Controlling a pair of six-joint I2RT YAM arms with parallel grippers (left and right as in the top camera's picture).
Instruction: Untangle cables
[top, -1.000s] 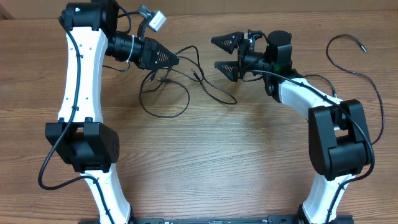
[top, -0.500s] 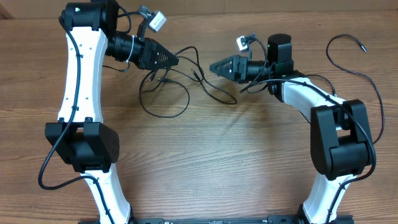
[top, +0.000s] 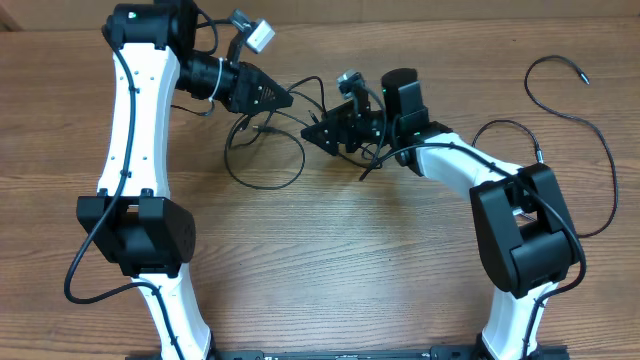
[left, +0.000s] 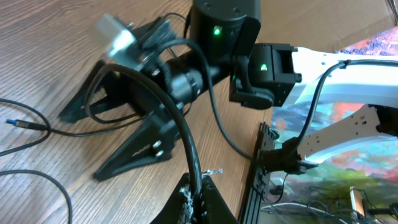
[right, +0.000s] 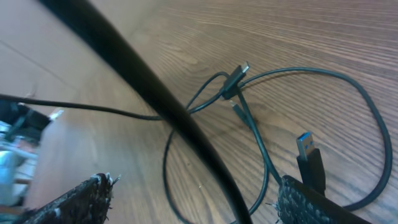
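While my left gripper (left: 198, 194) pinches a black cable (left: 185, 137), my right gripper (right: 194, 190) stands wide open.

Closest to me, the left fingertips are pressed shut on that cable, which arches away toward the right gripper's spread fingers. Between those right fingers a slanting cable (right: 180, 121) crosses the gap, ungripped as far as I can tell. Beyond it, on the wooden table (right: 323, 37), the tangled cables (right: 229, 87) meet at a knot, with a blue-tongued USB plug (right: 308, 149) just beside one fingertip. Overhead, their loose loops lie between both grippers, and a lone cable (top: 528, 85) curls well apart at the far right.
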